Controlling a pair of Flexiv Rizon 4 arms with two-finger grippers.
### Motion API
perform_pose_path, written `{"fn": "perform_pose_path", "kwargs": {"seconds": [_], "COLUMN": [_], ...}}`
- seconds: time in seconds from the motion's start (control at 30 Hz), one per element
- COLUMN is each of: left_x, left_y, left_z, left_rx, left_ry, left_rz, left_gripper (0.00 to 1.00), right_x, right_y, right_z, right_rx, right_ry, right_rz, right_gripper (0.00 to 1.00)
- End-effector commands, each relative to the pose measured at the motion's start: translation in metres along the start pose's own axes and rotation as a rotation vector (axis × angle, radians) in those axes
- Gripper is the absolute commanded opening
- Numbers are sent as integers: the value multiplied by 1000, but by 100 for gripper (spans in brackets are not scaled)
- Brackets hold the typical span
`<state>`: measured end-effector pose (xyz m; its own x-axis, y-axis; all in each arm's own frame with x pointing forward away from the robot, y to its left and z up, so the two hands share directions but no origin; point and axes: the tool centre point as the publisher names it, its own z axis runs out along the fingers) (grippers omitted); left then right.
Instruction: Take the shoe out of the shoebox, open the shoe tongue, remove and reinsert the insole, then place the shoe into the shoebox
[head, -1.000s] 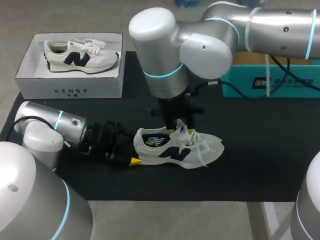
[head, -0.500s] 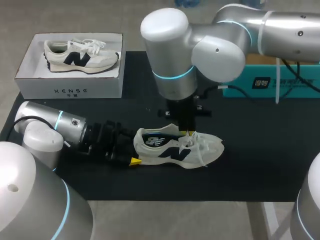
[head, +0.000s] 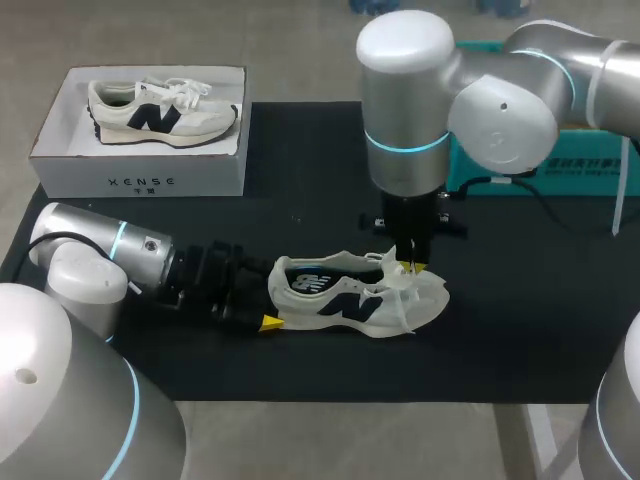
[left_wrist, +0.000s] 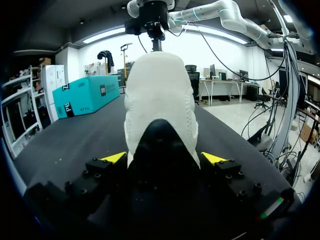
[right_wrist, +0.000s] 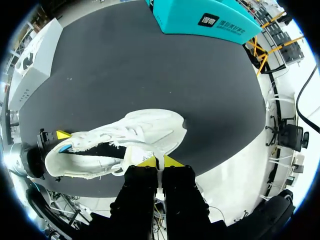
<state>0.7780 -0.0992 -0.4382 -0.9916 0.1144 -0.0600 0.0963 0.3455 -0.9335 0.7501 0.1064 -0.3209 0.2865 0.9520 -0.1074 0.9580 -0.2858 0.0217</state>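
A white sneaker with a dark logo (head: 355, 295) stands on its sole on the black table mat, heel toward my left arm. My left gripper (head: 274, 303) stands wide around the heel (left_wrist: 160, 100), both yellow tips against its sides (left_wrist: 163, 158). From above, my right gripper (head: 410, 268) hangs over the front of the lacing, shut on the white tongue (right_wrist: 135, 152), which is drawn toward the toe; a thin white strip runs between its tips (right_wrist: 160, 161). The white shoebox (head: 140, 180) stands at the back left with a second sneaker (head: 160, 112) inside.
A teal box (head: 560, 165) stands at the back right, behind my right arm. The black mat (head: 520, 320) lies bare to the right of the shoe and between shoe and shoebox. The table's front edge runs close below the shoe.
My right gripper has shut on the tongue and moved right, toward the toe, pulling the tongue over and opening the shoe's mouth. The left arm and the heel have stayed in place.
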Motion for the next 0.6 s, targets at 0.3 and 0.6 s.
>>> {"fn": "perform_pose_path", "kwargs": {"seconds": [0.3,0.6], "left_x": [2,2], "left_y": [2,2], "left_z": [1,1], "left_rx": [-2,-2], "left_ry": [-3,-3], "left_rz": [1,1], "left_gripper": [0,0], "right_x": [13,37], "right_y": [-13,-53], "right_z": [-35,-69], "right_rx": [62,245], "right_ry": [161,89], "right_rz": [-340,-1388], "right_gripper": [100,100]}}
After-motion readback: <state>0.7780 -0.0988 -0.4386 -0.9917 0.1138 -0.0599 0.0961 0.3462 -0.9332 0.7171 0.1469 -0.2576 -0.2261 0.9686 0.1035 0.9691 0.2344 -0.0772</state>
